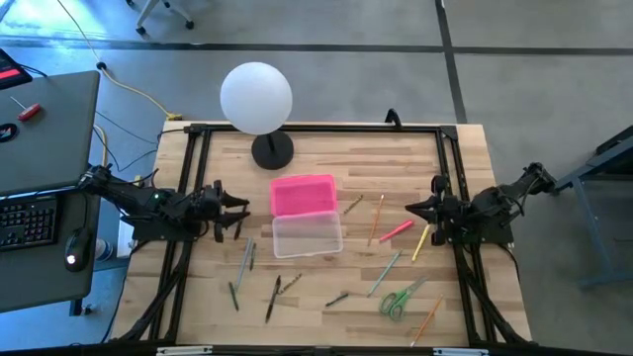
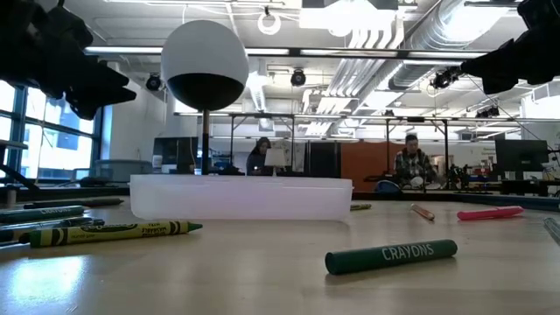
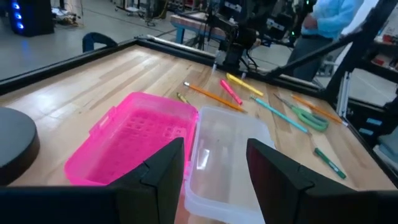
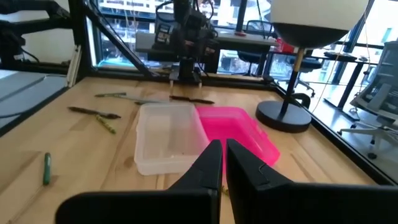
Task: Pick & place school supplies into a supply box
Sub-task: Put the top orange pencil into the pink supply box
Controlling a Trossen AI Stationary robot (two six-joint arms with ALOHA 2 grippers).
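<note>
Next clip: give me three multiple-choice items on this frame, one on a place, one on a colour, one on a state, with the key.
1. Where are the scissors?
A. inside the box
B. on the table near the right arm
C. under the lamp

2. What colour is the lid?
A. blue
B. white
C. pink

3. What state is the box in?
A. open and empty
B. closed
C. open and full of pencils

Key:
1 B: the high view shows them on the table, on the right arm's side.
2 C: the lid lies bright pink beside the clear box, hinged open.
3 A: the left wrist view shows nothing in the clear tray; the left end effector is part open to the left of the box, the right end effector nearly shut.
</note>
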